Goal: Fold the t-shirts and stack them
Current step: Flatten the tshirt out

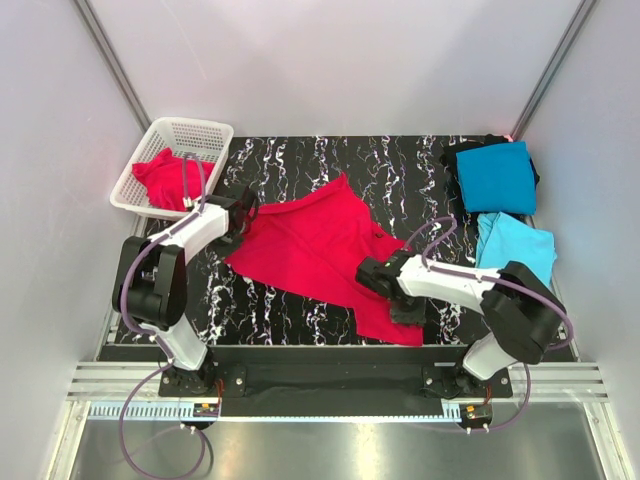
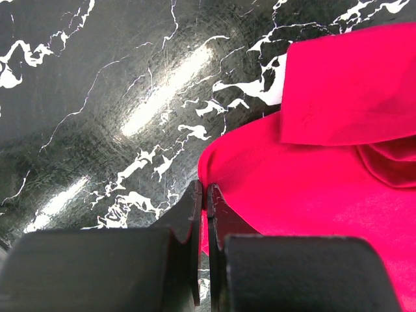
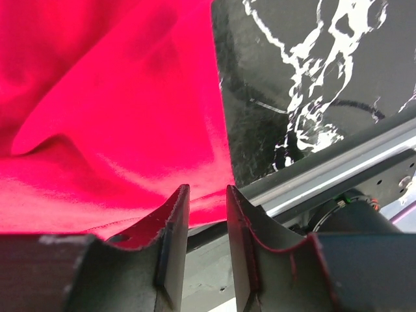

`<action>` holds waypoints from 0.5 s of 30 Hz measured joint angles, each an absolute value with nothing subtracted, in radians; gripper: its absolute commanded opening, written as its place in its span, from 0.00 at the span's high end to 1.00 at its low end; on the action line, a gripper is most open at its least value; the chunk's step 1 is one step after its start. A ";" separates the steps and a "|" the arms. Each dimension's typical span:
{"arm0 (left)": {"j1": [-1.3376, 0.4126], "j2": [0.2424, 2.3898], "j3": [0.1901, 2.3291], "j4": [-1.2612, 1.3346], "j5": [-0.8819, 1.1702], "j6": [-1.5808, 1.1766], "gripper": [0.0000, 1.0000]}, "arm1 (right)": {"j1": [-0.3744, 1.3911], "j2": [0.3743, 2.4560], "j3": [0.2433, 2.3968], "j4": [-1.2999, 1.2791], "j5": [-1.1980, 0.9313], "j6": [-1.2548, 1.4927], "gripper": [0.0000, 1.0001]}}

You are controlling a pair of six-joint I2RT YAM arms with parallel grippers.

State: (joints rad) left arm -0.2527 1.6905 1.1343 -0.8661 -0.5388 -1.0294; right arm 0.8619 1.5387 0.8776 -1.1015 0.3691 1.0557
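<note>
A crimson-red t-shirt (image 1: 320, 245) lies spread out in the middle of the black marbled table (image 1: 390, 170). My left gripper (image 1: 248, 213) is at the shirt's left corner. In the left wrist view that gripper (image 2: 203, 195) is shut, with the edge of the red cloth (image 2: 312, 188) pinched between its fingers. My right gripper (image 1: 364, 272) is over the shirt's near right part. The right wrist view shows it (image 3: 207, 192) open, nothing in the gap, and the red hem (image 3: 110, 117) lying just past the tips. At the right lie a folded teal-blue t-shirt (image 1: 497, 175) and a sky-blue t-shirt (image 1: 520, 245).
A white mesh basket (image 1: 190, 127) stands at the back left with another red t-shirt (image 1: 160, 175) crumpled inside. The table's near edge and metal rail (image 3: 338, 169) run close under the right gripper. Grey walls close in both sides.
</note>
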 measured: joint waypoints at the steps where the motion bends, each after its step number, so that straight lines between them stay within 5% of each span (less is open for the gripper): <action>1: -0.253 1.691 1.134 -0.867 -0.538 -1.029 1.00 | 0.869 1.548 0.878 -1.103 0.367 1.063 0.65; 10: -0.253 1.672 1.110 -0.867 -0.535 -1.029 1.00 | 0.954 1.693 0.908 -1.162 0.360 1.155 0.51; 15: -0.253 1.671 1.108 -0.865 -0.531 -1.029 1.00 | 0.971 1.696 0.909 -1.191 0.384 1.238 0.52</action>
State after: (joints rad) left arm -0.2527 1.6707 1.1076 -0.8654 -0.5312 -1.0286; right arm 0.9707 1.6962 0.9092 -1.1908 0.3836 1.2381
